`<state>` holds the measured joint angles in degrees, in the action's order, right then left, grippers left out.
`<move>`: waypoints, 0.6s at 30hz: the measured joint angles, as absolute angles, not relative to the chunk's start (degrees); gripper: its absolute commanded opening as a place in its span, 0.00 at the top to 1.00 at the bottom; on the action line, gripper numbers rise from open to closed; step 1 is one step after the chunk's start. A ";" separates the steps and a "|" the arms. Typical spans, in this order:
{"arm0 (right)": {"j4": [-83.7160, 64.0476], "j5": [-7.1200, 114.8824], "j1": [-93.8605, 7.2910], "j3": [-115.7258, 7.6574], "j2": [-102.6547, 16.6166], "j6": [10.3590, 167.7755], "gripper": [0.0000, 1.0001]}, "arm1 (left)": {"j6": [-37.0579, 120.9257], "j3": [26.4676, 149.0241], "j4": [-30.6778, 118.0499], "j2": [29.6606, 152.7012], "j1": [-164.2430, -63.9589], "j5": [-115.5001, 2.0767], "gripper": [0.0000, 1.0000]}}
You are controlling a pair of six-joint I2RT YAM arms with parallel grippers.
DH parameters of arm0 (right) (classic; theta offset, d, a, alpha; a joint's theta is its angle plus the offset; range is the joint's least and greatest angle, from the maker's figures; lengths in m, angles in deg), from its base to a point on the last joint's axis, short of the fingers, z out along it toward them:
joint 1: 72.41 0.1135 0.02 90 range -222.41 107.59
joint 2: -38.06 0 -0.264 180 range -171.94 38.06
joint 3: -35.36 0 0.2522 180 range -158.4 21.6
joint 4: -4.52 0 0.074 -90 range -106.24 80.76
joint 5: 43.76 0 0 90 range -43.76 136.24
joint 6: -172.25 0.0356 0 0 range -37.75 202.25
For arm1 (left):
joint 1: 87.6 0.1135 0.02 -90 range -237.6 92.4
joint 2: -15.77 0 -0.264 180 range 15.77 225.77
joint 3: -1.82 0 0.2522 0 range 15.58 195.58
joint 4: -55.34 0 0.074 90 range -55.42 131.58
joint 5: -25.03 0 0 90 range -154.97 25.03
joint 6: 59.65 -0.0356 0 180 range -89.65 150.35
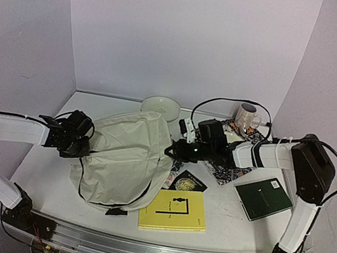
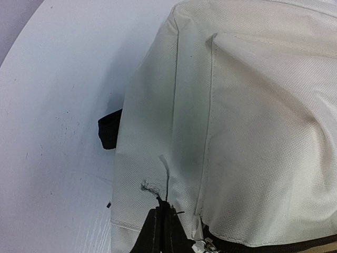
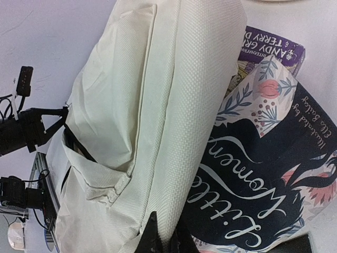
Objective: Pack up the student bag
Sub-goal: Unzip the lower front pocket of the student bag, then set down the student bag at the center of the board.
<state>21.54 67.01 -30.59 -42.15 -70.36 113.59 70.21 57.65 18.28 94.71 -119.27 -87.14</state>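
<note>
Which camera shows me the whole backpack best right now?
Top view: the backpack shows whole, outline and black zipper line included. The left wrist view gives only one cream corner and a black strap end. The right wrist view shows one side panel close up, partly covering a book.

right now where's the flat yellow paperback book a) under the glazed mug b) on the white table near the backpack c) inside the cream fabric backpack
b: the yellow paperback book lies flat in plain view on the white table, just on the arms' side of the cream fabric backpack.
</note>
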 measured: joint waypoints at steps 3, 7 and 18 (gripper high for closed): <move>21.17 67.30 -30.70 -42.15 -70.27 112.83 0.98 | 71.03 56.39 18.46 92.40 -118.85 -86.14 1.00; 19.78 67.65 -31.06 -42.38 -70.27 111.50 0.87 | 70.63 55.54 20.02 90.21 -118.47 -82.59 1.00; 14.50 63.48 -30.71 -46.90 -69.26 103.26 0.41 | 70.23 53.23 22.66 85.67 -117.91 -73.42 1.00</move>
